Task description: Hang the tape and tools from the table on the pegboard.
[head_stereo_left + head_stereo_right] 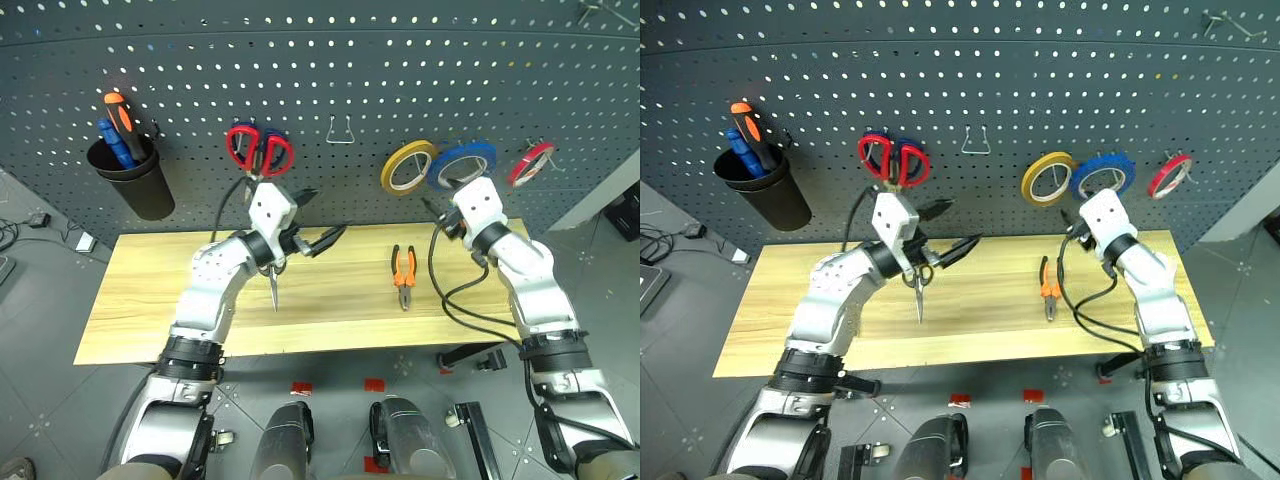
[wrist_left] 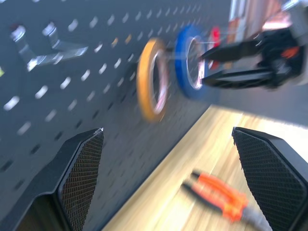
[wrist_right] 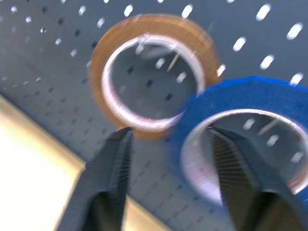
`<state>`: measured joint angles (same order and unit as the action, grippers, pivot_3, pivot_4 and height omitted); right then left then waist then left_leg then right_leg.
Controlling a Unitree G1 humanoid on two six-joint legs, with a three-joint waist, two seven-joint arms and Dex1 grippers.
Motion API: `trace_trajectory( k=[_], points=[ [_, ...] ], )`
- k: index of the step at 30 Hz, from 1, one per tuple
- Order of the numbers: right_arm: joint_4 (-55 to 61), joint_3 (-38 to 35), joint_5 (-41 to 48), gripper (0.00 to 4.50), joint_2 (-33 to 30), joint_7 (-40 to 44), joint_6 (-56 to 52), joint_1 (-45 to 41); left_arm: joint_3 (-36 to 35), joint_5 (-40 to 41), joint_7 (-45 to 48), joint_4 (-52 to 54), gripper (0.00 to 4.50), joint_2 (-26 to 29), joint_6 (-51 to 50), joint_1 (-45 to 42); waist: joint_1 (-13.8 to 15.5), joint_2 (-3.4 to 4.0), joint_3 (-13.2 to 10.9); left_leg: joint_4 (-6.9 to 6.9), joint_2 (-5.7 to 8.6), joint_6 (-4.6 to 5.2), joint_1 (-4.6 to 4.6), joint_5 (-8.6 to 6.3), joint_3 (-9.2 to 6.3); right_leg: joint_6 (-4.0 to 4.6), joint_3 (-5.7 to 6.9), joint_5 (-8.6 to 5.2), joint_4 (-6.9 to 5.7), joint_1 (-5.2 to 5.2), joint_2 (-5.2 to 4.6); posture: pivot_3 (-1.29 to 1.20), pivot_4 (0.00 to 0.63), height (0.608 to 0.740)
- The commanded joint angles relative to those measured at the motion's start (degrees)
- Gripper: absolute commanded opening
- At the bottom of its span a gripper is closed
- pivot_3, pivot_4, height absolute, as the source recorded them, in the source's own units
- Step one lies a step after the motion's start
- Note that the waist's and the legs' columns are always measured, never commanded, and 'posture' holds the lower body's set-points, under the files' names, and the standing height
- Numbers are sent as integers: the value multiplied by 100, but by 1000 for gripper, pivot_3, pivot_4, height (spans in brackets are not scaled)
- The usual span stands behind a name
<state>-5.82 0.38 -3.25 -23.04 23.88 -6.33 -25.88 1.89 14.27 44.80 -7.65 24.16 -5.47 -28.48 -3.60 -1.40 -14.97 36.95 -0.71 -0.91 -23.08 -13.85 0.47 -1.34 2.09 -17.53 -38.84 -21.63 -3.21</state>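
Pegboard (image 1: pixel 330 60) backs the worktop (image 1: pixel 150 300); blue tape (image 1: pixel 463 165) hangs at two o'clock, right fingers (image 3: pixel 115 163) parted astride its rim; back out straight. Left fingers (image 2: pixel 79 168) wide, empty; pliers (image 1: pixel 403 275), scissors (image 1: pixel 272 285) next.

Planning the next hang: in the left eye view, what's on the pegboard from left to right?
Black cup of screwdrivers → red-handled scissors → bare metal hook → yellow tape ring → blue tape → red tape ring.
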Motion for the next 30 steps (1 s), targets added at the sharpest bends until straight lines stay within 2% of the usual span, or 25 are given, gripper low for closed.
trace_trajectory(
  k=[1,2,6,11,14,19,30],
  points=[
    [1215,72,112,4144,320,-247,-1170,533,-103,-186,538,-218,4500,645,372,203,-8,2,0,-2,-1,0,0,0,-1,0,0,0,0,-2,1,-145,245,740],
    [1486,114,99,4470,440,-326,-1501,667,-90,-214,686,-328,4500,821,435,245,-8,3,-1,-3,-2,0,1,0,0,1,-1,0,-4,-4,1,-145,245,740],
    [2210,353,85,4470,1334,-911,-3252,841,-92,-271,1163,-862,4500,1339,571,187,0,4,-1,2,0,19,-1,-11,-2,4,-2,1,-13,-12,-1,-145,245,740],
    [1618,398,-163,4470,2567,-1959,-4834,392,132,-485,1671,-1294,4500,1608,794,4,14,3,-1,0,-2,19,-3,-11,-10,15,3,8,-17,-18,2,-138,242,740],
    [909,406,-353,4470,2672,-2334,-4623,42,213,-559,1854,-1435,4500,1605,887,-102,35,3,0,1,4,19,-14,-11,-6,16,-1,8,-16,-32,-3,-136,241,740],
    [-483,297,-499,4470,2559,-2809,-3791,-647,250,-564,1880,-1462,4500,1437,861,-274,38,1,1,16,12,10,-87,-3,-9,15,5,9,-17,-91,-5,-126,239,740],
    [-2267,-87,-126,4470,2541,-2783,-3183,-1319,221,-419,2149,-1251,4500,1434,553,-297,-128,0,1,6,0,5,-89,0,6,15,-4,9,-17,-101,1,-100,243,740]
  ],
)
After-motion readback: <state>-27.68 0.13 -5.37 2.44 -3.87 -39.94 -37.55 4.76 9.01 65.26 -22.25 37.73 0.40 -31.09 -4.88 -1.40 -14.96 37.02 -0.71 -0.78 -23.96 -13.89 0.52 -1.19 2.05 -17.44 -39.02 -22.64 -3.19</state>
